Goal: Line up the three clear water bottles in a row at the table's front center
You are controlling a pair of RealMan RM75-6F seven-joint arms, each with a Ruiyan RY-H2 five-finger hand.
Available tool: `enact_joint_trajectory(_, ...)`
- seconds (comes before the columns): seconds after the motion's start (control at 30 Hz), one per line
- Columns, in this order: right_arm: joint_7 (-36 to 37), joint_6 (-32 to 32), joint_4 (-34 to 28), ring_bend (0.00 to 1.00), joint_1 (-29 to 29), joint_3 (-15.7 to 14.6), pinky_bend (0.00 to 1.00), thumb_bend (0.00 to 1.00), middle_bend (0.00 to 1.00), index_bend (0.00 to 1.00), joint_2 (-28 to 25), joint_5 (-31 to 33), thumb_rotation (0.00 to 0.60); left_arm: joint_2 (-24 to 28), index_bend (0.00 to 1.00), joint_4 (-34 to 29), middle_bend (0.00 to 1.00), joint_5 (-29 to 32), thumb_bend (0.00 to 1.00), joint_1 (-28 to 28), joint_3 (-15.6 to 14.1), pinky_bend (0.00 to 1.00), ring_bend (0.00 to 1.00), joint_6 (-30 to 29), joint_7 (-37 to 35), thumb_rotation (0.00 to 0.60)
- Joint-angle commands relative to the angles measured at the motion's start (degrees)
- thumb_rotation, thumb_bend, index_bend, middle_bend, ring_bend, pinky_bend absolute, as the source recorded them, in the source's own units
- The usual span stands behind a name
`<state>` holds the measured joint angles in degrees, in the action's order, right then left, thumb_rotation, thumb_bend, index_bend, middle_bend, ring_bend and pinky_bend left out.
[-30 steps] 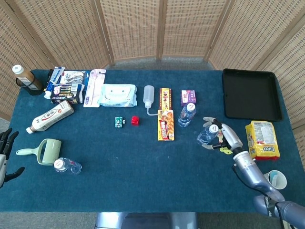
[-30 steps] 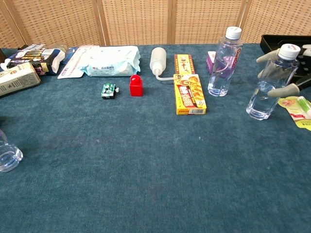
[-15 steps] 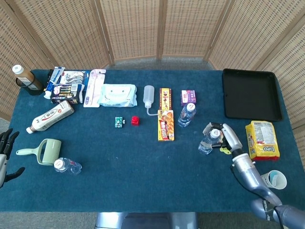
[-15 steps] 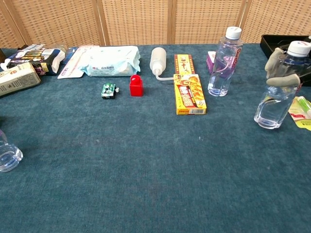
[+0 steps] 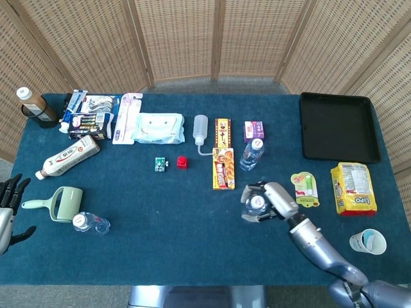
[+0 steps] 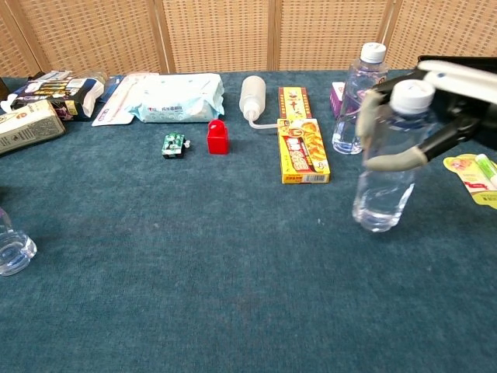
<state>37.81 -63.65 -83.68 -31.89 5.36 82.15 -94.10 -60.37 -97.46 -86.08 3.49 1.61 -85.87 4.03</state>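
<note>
Fingers [image 6: 388, 161] grip label-less bottle [image 6: 386, 167]; yellow packet [image 5: 353, 187] reads "LiPO".

The right hand [image 5: 270, 200] is extended over the front-centre of the table from the lower right, its silver forearm angled up and leftward in the head view. Its fingers [image 6: 392, 161] are wrapped around the upper part of an upright clear water bottle [image 6: 384, 171], which is gripped just below the cap. The left hand [image 5: 8, 196] is seen at the left edge, fingers spread, nothing held.
</note>
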Motion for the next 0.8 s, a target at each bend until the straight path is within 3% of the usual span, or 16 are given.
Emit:
enact_joint_trajectory(0.03,-2.7,1.7,-1.0,0.58,-1.9,0.0,0.39,0.26,0.69,0.52,1.8,-0.7,0.6,0.1,0.0,0.0,0.0,0.1,0.05,0.0,0.1,0.04,0.0,0.0,-0.2,0.6)
enact_joint_trajectory(0.2,-8.4,4.4,-3.5,0.58,-5.3,1.8,0.39,0.26,0.69,0.52,5.8,0.7,0.6,0.3,0.0,0.2,0.0,0.4,0.05,0.0,0.2,0.04,0.0,0.0,-1.0,0.6)
enact_joint_trajectory(0.4,-15.3,7.0,-1.4,0.58,-8.0,4.5,0.39,0.26,0.69,0.52,11.1,5.5,0.6,0.8,0.0,0.6,0.0,0.3,0.05,0.0,0.1,0.04,0.0,0.1,-2.5,0.6)
enact_joint_trajectory(0.8,-19.6,10.3,1.1,0.57,-11.2,5.8,0.39,0.26,0.69,0.52,16.8,10.7,0.6,1.3,0.0,1.3,0.0,1.1,0.06,0.9,0.2,0.04,0.0,2.4,-4.4,0.6)
